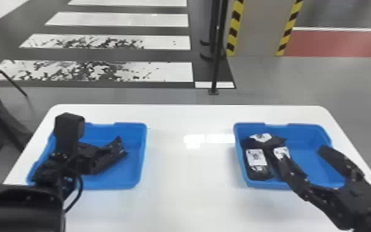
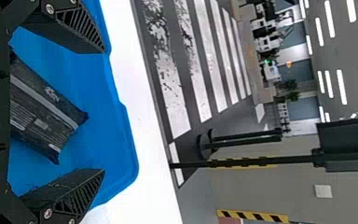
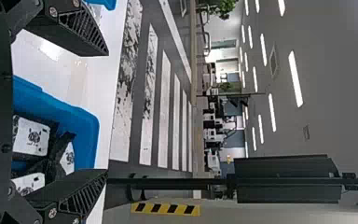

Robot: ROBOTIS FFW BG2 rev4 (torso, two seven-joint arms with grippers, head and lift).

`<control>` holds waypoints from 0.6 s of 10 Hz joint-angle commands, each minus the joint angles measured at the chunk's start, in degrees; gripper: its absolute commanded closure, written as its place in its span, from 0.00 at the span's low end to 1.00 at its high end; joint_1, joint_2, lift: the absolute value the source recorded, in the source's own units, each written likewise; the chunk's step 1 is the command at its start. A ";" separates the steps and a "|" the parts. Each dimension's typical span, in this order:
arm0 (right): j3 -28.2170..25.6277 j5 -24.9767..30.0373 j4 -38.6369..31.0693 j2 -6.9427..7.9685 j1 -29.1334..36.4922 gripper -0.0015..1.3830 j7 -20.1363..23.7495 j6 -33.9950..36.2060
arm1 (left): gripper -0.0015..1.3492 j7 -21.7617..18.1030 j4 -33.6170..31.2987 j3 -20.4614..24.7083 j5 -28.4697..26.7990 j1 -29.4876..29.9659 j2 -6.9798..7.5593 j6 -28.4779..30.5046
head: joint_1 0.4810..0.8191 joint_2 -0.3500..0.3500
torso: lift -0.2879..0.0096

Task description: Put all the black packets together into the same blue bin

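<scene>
Black packet (image 2: 42, 109) lies in the blue bin (image 1: 117, 131) at centre left, left gripper (image 2: 103, 111) wide, facing it. I'd centre it between the pads, squeeze gently, lift clear of the rim. Right gripper (image 1: 302, 151), also wide, at right by three packets (image 1: 257, 168). White table (image 1: 188, 169); striped floor (image 1: 117, 19) upper left.

The right gripper (image 1: 302, 151) stands open near black packets (image 3: 32, 135) (white labels showing) inside a blue bin (image 3: 88, 133).
</scene>
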 commanded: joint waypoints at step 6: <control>3.85 -1.83 0.92 -1.09 -1.42 0.10 1.09 0.42 | 0.08 -13.50 26.02 3.14 -4.74 -18.24 4.65 8.82 | 0.63 0.67 | 0.60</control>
